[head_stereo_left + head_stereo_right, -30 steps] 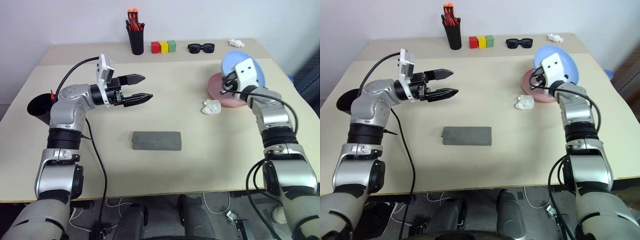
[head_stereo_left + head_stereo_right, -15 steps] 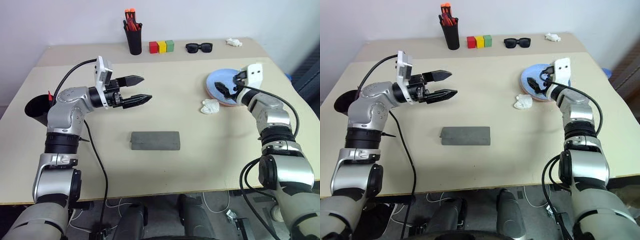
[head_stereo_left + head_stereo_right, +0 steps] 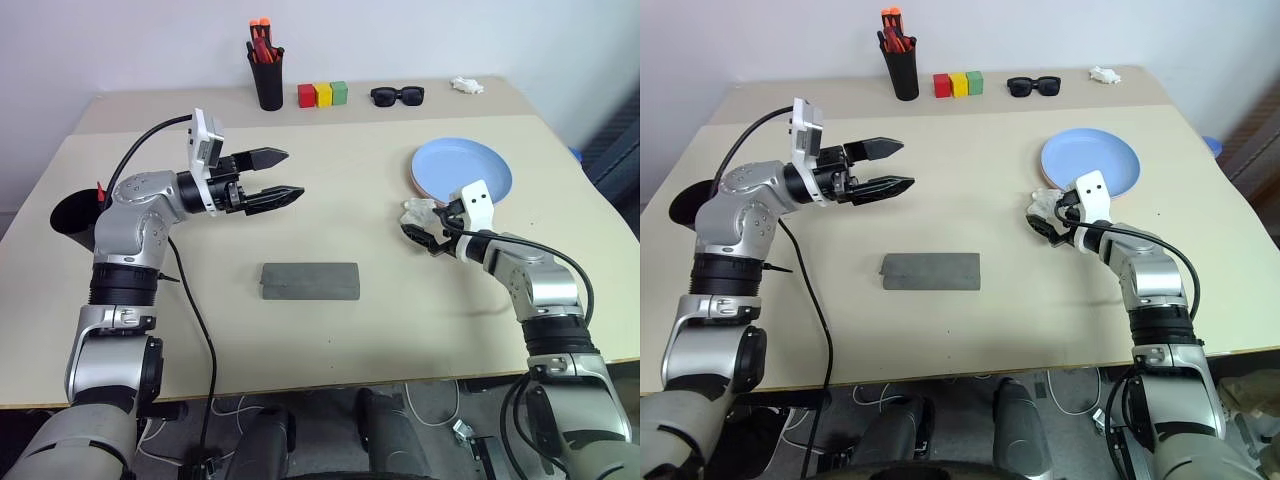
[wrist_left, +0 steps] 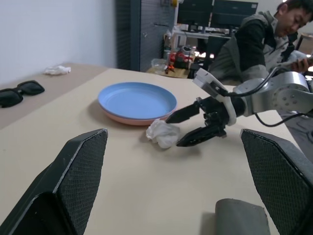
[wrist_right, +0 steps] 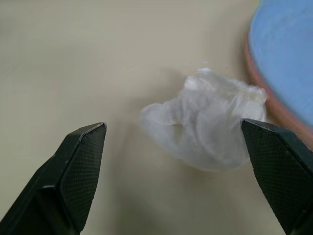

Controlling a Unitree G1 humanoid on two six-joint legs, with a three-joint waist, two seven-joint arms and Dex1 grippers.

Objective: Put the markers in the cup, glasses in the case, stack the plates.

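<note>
Stacked on the pink plate [image 4: 128, 119], the blue plate [image 3: 463, 169] is now let go, so that job looks done. The right gripper [image 3: 424, 233] has been pulled back, wide open and empty, near a crumpled tissue [image 5: 208, 124]. The left gripper [image 3: 276, 177] is held open over the tan table [image 3: 400, 330]. A seated person [image 4: 254, 39] is seen behind.

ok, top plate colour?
Light blue plate, on the pink one; clearest in left wrist view.

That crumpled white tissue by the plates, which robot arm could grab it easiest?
The right. Its open gripper already points at the tissue beside the blue plate; the left gripper hovers far across the table.
</note>
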